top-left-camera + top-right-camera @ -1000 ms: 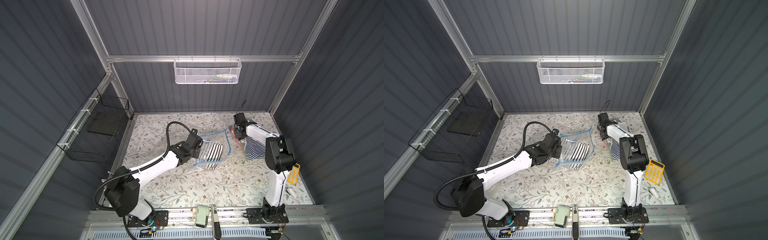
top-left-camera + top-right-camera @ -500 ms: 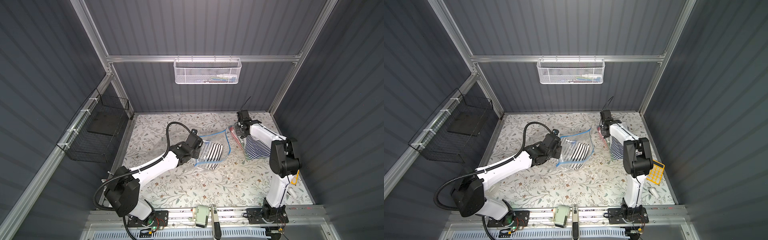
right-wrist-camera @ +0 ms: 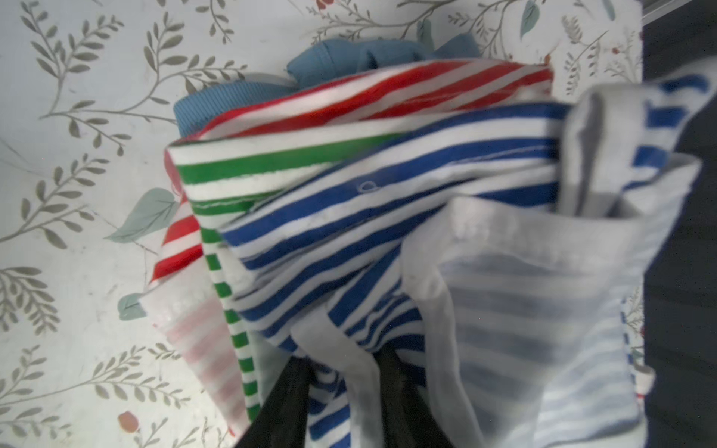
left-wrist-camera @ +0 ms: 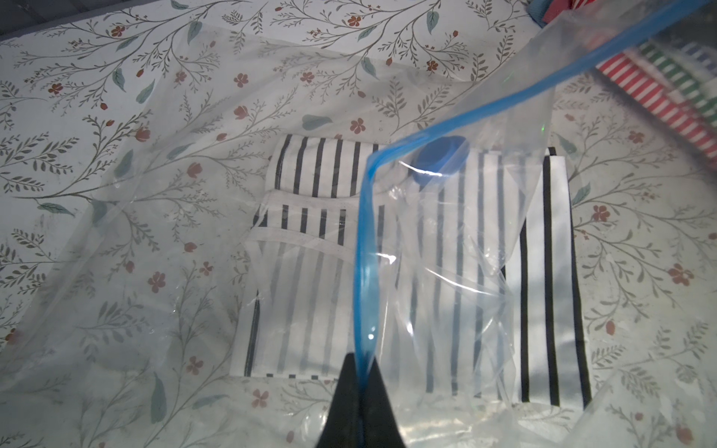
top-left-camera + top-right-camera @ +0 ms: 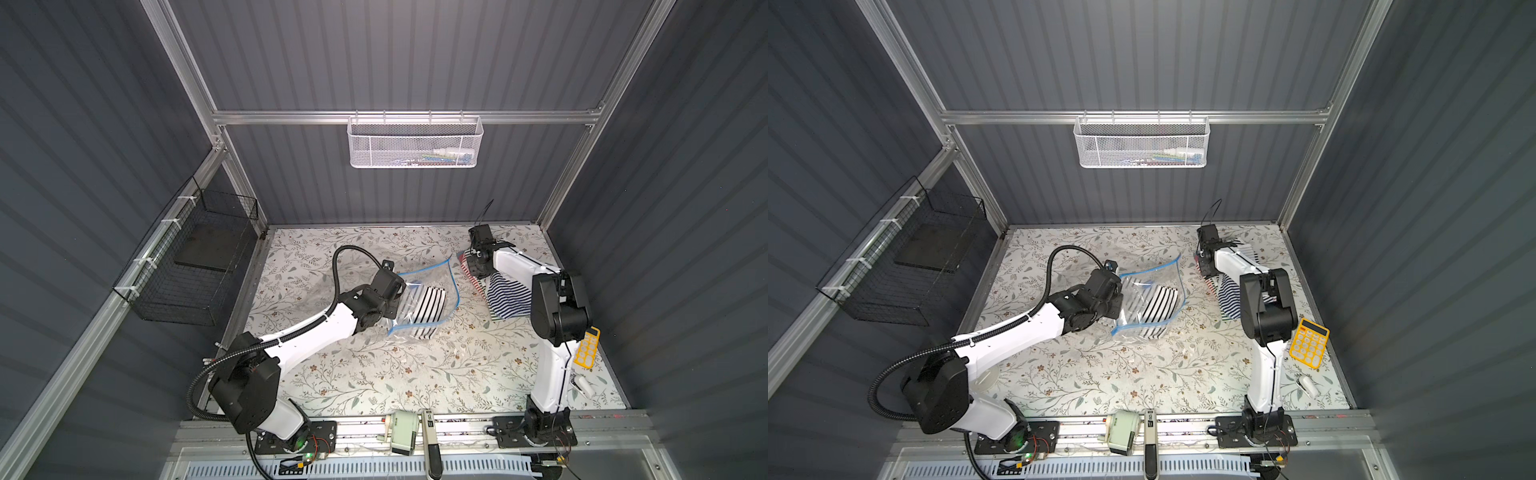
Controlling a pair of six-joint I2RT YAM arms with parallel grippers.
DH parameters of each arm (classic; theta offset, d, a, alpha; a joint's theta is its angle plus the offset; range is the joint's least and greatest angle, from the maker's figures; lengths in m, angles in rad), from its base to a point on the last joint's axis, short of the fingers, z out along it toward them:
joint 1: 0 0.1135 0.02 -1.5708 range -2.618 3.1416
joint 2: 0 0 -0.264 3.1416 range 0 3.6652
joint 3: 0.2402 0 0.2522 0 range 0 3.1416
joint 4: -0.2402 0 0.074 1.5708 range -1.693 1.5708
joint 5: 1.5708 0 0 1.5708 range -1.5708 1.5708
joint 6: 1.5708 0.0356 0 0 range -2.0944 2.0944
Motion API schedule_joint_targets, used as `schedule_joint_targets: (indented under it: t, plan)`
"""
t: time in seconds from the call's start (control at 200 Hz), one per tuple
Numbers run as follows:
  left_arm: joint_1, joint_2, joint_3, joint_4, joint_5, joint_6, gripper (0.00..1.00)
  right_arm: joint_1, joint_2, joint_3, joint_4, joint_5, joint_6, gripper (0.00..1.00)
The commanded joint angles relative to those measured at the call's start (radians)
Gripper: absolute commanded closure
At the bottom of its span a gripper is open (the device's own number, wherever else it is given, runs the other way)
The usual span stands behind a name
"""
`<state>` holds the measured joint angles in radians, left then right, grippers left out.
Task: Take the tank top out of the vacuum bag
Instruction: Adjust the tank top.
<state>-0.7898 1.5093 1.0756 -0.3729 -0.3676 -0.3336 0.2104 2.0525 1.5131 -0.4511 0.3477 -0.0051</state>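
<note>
Your bench (image 5: 374, 374), covered in a floral print, carried everything inspected. The left arm (image 5: 316, 332) reached across it toward the middle. The right arm (image 5: 552, 299) stood folded over the far right side.

The vacuum bag (image 5: 432, 278) lay near the middle of the bench, clear and crinkled, with one edge of its mouth lifted off the surface on the left arm's side.

A pile of striped garments (image 5: 505, 297) lay apart from the bag, on the right of the bench under the right arm. A blue-striped piece (image 3: 388, 174) was on top, with a green-striped piece (image 3: 271, 163) and a red-striped piece (image 3: 388, 89) beneath it. A plain blue ribbed cloth (image 3: 349, 58) showed from under the red one.

The tank top (image 4: 426, 271), white with black stripes and folded flat, lay inside the vacuum bag, seen through the plastic. It had not been taken out.

A yellow calculator (image 5: 1308, 343) lay near the bench's right edge, close to the right arm.

Your right claw (image 3: 341, 357) was at the pile with its fingers spread apart and blue-striped cloth lying between and over them. Whether that cloth was gripped I could not tell.

Your left claw (image 4: 361, 360) was pressed together on the bag's blue zip strip (image 4: 362, 271), pinching it and holding that edge up.

The round blue valve cap (image 4: 438, 159) sat on the bag's plastic over one end of the tank top.
</note>
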Motion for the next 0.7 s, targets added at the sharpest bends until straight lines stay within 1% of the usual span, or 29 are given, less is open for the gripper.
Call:
schedule_joint_targets:
  t: [0.0, 0.185, 0.25, 0.33, 0.375, 0.465, 0.485, 0.54, 0.695]
  plan:
    - [0.008, -0.014, -0.014, -0.008, -0.011, 0.01, 1.0, 0.0, -0.009, 0.006, -0.018, -0.03, 0.011, 0.66]
    - [0.008, -0.003, -0.007, -0.006, -0.002, 0.01, 1.0, 0.0, 0.004, 0.003, -0.018, -0.042, 0.005, 0.65]
    - [0.008, -0.004, -0.009, -0.004, -0.004, 0.011, 1.0, 0.0, 0.013, 0.001, -0.012, -0.023, 0.006, 0.65]
    - [0.008, -0.004, -0.012, -0.005, -0.007, 0.012, 1.0, -0.004, 0.033, 0.033, -0.036, -0.001, 0.017, 0.67]
    - [0.008, -0.006, -0.013, -0.006, -0.007, 0.013, 1.0, -0.006, 0.046, 0.047, -0.047, 0.003, 0.019, 0.71]
    - [0.008, -0.008, -0.008, -0.01, -0.008, 0.015, 1.0, -0.011, 0.071, 0.092, -0.078, 0.026, 0.025, 0.86]
    - [0.008, -0.01, -0.008, -0.01, -0.01, 0.015, 1.0, -0.012, 0.076, 0.099, -0.083, 0.027, 0.027, 0.91]
    - [0.008, -0.014, -0.01, -0.011, -0.013, 0.014, 1.0, -0.018, 0.08, 0.11, -0.089, 0.027, 0.027, 1.0]
    - [0.008, -0.021, -0.01, -0.015, -0.017, 0.016, 1.0, -0.025, 0.056, 0.102, -0.075, 0.016, 0.01, 1.0]
